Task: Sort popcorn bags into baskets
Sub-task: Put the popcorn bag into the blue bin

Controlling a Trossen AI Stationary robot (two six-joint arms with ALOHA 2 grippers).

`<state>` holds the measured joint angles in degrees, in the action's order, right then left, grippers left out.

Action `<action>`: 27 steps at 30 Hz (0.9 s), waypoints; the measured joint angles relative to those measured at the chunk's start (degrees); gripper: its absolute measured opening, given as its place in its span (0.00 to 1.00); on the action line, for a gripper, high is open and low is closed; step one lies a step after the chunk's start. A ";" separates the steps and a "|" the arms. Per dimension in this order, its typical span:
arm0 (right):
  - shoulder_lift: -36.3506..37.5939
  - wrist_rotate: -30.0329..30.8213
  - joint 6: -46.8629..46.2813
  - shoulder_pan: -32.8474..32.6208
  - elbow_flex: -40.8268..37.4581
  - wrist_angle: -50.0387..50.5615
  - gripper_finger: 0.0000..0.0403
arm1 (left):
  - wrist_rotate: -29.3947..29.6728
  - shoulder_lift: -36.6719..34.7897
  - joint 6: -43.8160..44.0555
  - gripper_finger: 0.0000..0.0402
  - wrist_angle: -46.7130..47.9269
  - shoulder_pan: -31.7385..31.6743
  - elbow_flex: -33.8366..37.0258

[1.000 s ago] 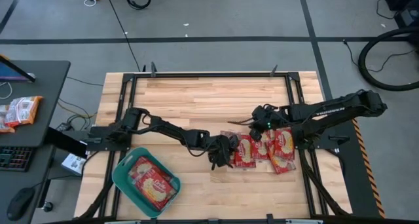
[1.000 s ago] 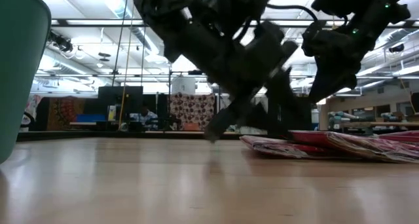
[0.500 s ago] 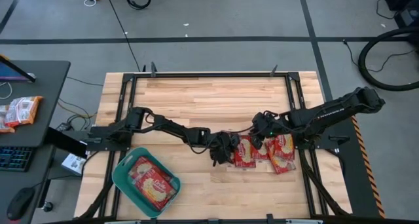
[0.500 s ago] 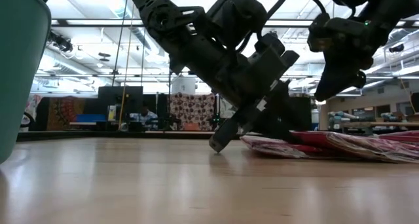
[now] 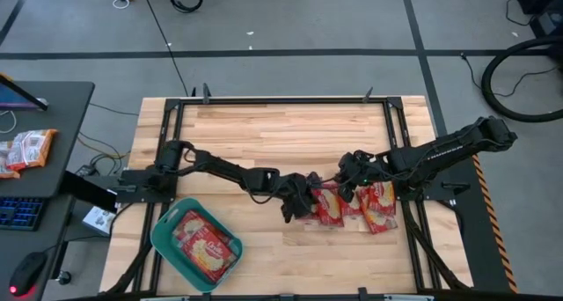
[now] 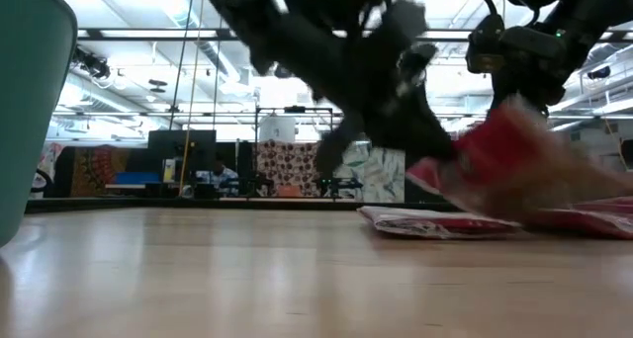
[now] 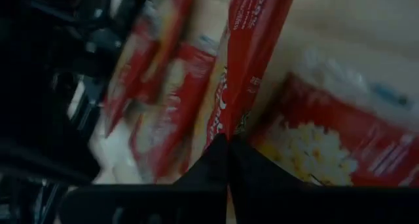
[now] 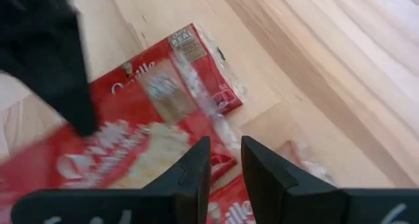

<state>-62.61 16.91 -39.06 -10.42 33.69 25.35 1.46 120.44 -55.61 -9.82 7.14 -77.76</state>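
1. Sorting is judged partly done: at least two popcorn bags [image 5: 204, 246] are seen lying in the teal basket [image 5: 164, 235] at the near left corner of the desk [image 5: 264, 134].
2. A cluster of red bags [image 5: 365, 202] is left on the desk right of centre, overlapping one another; roughly four or five are counted in the high view, the exact number cannot be told.
3. The left gripper [image 5: 302, 206] is placed at the left edge of that cluster. Its jaws are seen fully closed in the left wrist view, pinched on the edge of one bag [image 7: 245, 60], which stands edge-up ahead of the camera.
4. In the low view this red bag [image 6: 495, 160] is seen lifted and tilted above the flat ones, blurred by motion.
5. The right gripper [image 5: 349, 171] is held above the far side of the cluster. Its jaws [image 8: 226, 168] are parted by a narrow gap and nothing is held between them.
6. Remaining work, as judged: the lifted bag must be carried across to the basket, then the rest one at a time.
7. Writing: white lettering on a bag in the right wrist view ends in "ille" [image 8: 131, 76], and a small panel reads "REAL" [image 8: 183, 39]; the rest is unreadable.
8. An orange-and-white packet [image 5: 26, 150] is noted on the side table, off the desk.
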 joint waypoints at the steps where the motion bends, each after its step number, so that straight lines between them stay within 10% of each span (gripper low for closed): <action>1: 0.00 0.01 0.50 0.18 0.00 -0.05 0.22 | -0.02 -1.35 1.81 0.01 1.90 0.01 -0.02; 27: 0.28 4.64 23.14 6.75 -0.02 -16.20 0.22 | 21.42 -28.26 46.72 0.00 60.63 18.84 -0.15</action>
<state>-62.33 21.55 -15.92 -3.67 33.67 9.15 22.88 92.18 -8.89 50.81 25.97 -77.91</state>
